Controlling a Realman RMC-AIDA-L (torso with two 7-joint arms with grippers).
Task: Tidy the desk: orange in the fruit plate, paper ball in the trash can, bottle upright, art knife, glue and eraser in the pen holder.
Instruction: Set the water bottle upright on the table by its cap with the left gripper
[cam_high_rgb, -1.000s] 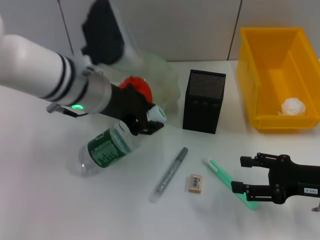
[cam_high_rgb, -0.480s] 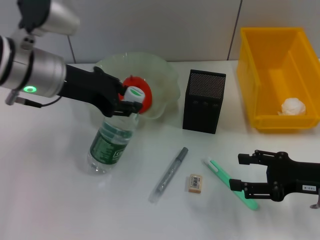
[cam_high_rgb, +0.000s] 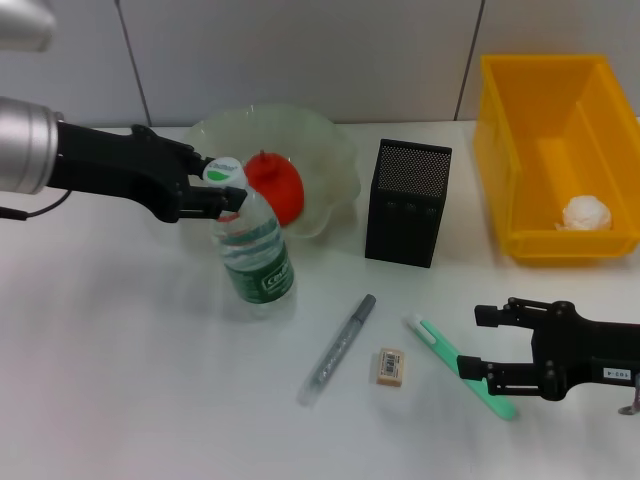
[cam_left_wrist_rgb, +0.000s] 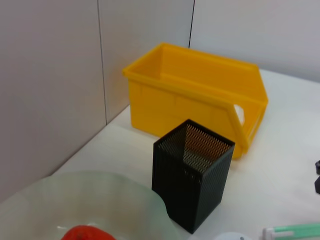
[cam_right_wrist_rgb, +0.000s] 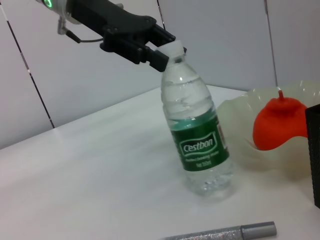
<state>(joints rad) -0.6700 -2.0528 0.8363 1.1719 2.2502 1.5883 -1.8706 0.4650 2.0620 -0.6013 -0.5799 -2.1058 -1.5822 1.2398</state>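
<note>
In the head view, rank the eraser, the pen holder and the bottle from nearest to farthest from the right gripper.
Measured from the right gripper, low on the robot's right:
1. The eraser, on the table just toward the robot's left of it.
2. The pen holder, farther back, near the middle.
3. The bottle, out on the left, its cap in the left gripper.

White table (cam_high_rgb: 120, 380) carries bottle (cam_high_rgb: 255, 262), pen holder (cam_high_rgb: 407, 203), eraser (cam_high_rgb: 390, 366).

Clear bottle (cam_high_rgb: 256, 258) stands slightly tilted beside fruit plate (cam_high_rgb: 335, 170).
</note>
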